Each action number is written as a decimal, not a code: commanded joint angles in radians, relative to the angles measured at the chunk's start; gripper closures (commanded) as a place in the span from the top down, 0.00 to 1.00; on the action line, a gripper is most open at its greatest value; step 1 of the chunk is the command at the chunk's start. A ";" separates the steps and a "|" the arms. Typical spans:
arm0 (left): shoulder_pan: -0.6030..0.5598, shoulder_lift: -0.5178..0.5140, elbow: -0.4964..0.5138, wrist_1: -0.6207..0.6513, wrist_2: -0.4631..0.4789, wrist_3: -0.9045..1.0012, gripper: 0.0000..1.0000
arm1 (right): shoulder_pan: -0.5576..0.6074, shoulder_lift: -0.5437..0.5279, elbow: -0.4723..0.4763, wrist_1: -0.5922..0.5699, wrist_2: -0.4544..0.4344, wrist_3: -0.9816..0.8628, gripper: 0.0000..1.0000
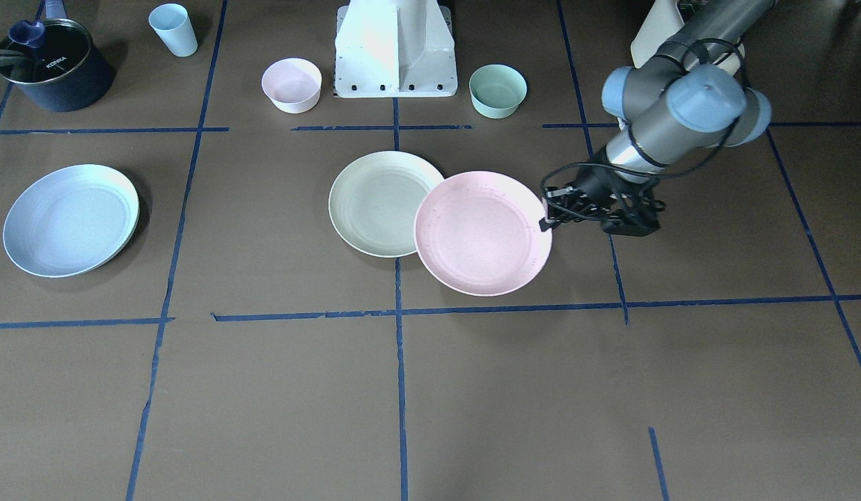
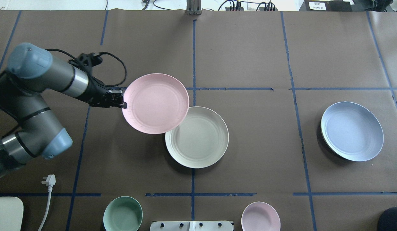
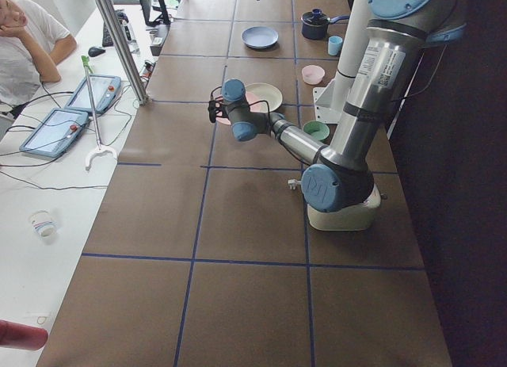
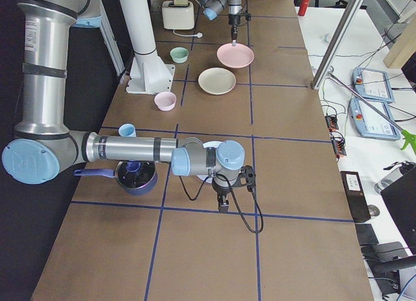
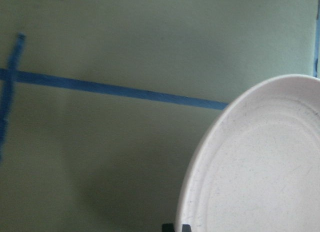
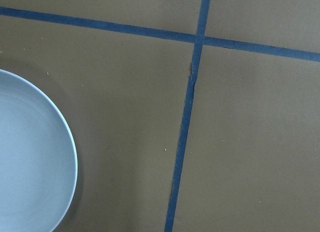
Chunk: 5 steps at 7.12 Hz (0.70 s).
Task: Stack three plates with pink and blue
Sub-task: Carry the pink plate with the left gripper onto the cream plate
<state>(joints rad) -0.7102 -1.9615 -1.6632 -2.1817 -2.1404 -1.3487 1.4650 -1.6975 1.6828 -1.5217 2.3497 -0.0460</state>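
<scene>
Pink, cream, pale blue: counted three plates, one of each colour. Found the pink plate [image 2: 156, 103] left of centre in the overhead view, over its own shadow in the left wrist view, overlapping the cream plate [image 2: 201, 141] at the rim nearest the left arm; cannot confirm contact between the two. Found the cream plate lying flat at the table's middle, across the centre tape line. Found the blue plate [image 2: 352, 131] lying flat and alone, well apart on the robot's right side. Counted two small bowls near the robot's base: one mint-green bowl [image 2: 123, 214] and one pink bowl [image 2: 260, 216]. Counted one pale blue cup [image 1: 173, 29] and one dark lidded pot [image 1: 54, 66], near each other at the robot's right-hand corner.

Checked the left gripper [image 2: 122, 100]: clamped narrowly on the pink plate's rim, on the side away from the cream plate. Checked the right gripper [image 4: 223, 207]: seen clearly only from the right-end camera, pointing down near the blue plate; cannot tell how far apart its fingers stand. Saw through the right wrist camera the blue plate's edge and two crossing tape lines.

Recorded a table [image 2: 249, 48] covered in brown paper and marked into squares by blue tape [image 2: 193, 64]. Noted a white plug [image 2: 50, 179] and a cream appliance [image 4: 177, 16] at the robot's left end. Noted a seated operator [image 3: 20, 42] and two tablets [image 3: 95, 93] on a white bench alongside.
</scene>
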 commanded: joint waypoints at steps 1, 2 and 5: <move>0.171 -0.088 -0.030 0.137 0.167 -0.044 0.00 | 0.000 -0.001 -0.002 0.000 0.000 0.000 1.00; 0.196 -0.094 -0.027 0.137 0.172 -0.046 0.00 | 0.000 -0.001 -0.002 0.000 0.000 0.000 1.00; 0.229 -0.108 -0.020 0.137 0.171 -0.046 0.48 | 0.000 0.001 -0.002 0.000 0.000 0.000 1.00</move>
<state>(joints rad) -0.4930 -2.0610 -1.6858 -2.0455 -1.9700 -1.3940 1.4650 -1.6978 1.6813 -1.5217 2.3501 -0.0460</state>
